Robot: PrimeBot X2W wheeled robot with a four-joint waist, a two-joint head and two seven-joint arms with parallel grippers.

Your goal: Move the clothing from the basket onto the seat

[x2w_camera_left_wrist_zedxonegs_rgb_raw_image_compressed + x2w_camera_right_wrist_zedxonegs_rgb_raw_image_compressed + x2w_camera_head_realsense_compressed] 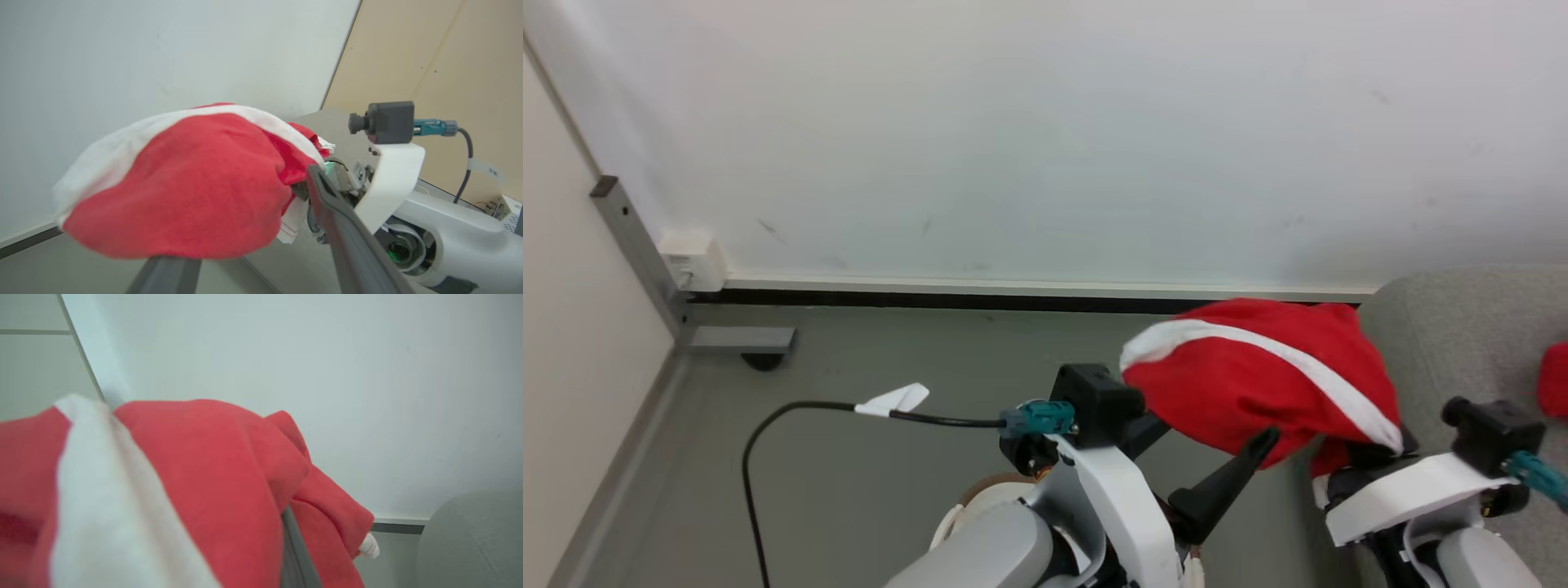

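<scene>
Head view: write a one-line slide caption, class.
Right gripper holds a bright red, white-striped fabric jersey aloft beside the grey upholstered sofa.

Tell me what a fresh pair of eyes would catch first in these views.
The clothing, a bright red bundle with a white stripe, is up in the air at centre-right of the head view, bunched at the right gripper, whose jaws are shut on it. The left gripper sits close beside it with its jaws wide open. Just to the right, the grey seat carries another red piece at the picture's edge.
</scene>
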